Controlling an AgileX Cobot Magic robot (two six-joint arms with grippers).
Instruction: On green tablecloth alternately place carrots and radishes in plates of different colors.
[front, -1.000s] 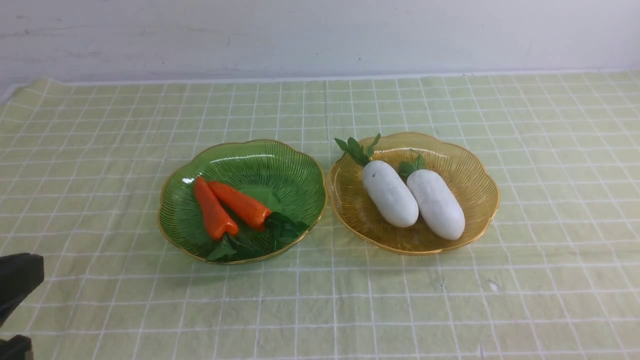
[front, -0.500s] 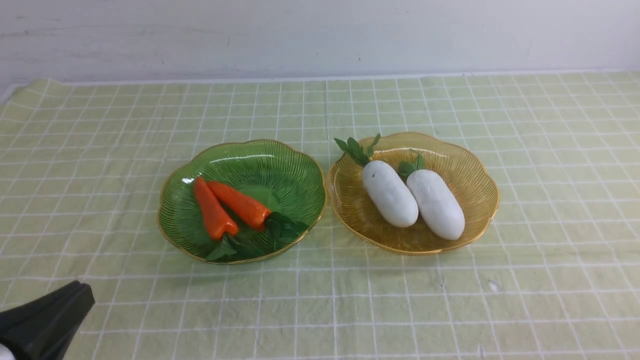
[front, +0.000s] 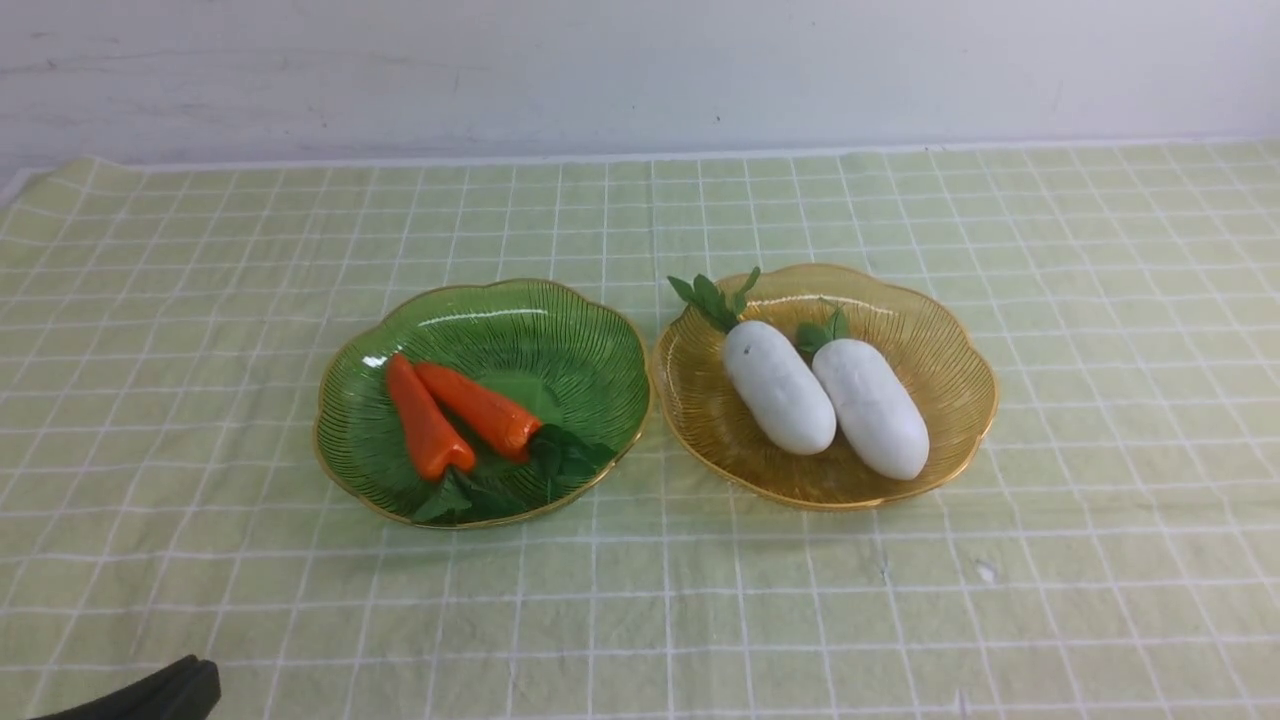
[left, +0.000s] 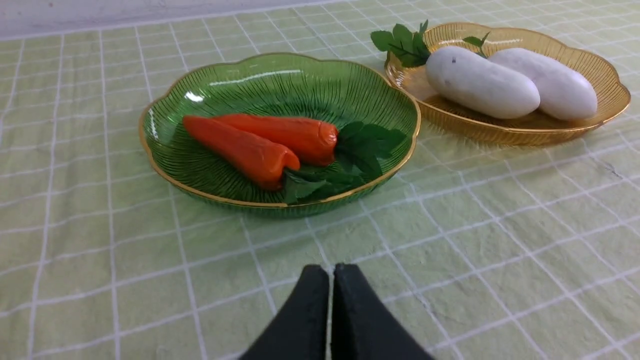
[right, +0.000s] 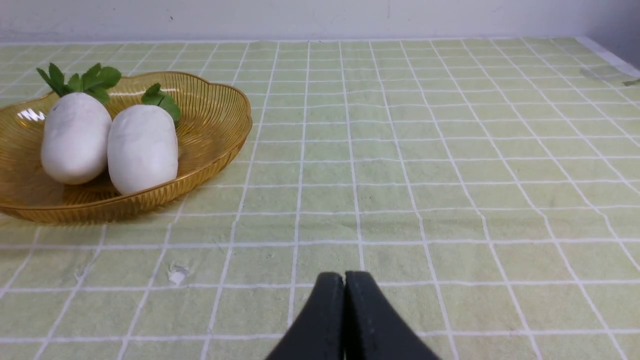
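Note:
Two orange carrots (front: 455, 412) lie side by side in the green plate (front: 560, 320), also seen in the left wrist view (left: 260, 140). Two white radishes (front: 825, 395) lie side by side in the amber plate (front: 940, 330), also in the right wrist view (right: 107, 137). The plates touch rim to rim on the green tablecloth (front: 700, 600). My left gripper (left: 331, 270) is shut and empty, well above the cloth in front of the green plate; its tip shows at the front view's bottom left (front: 190, 685). My right gripper (right: 345, 277) is shut and empty, well above the cloth to the right of the amber plate.
A white wall (front: 640, 70) runs behind the table's far edge. A small white mark (front: 987, 572) is on the cloth in front of the amber plate. The table's right edge shows in the right wrist view (right: 607, 57).
My left gripper has moved down toward the bottom left corner of the front view. The carrots, radishes and plates have not moved.

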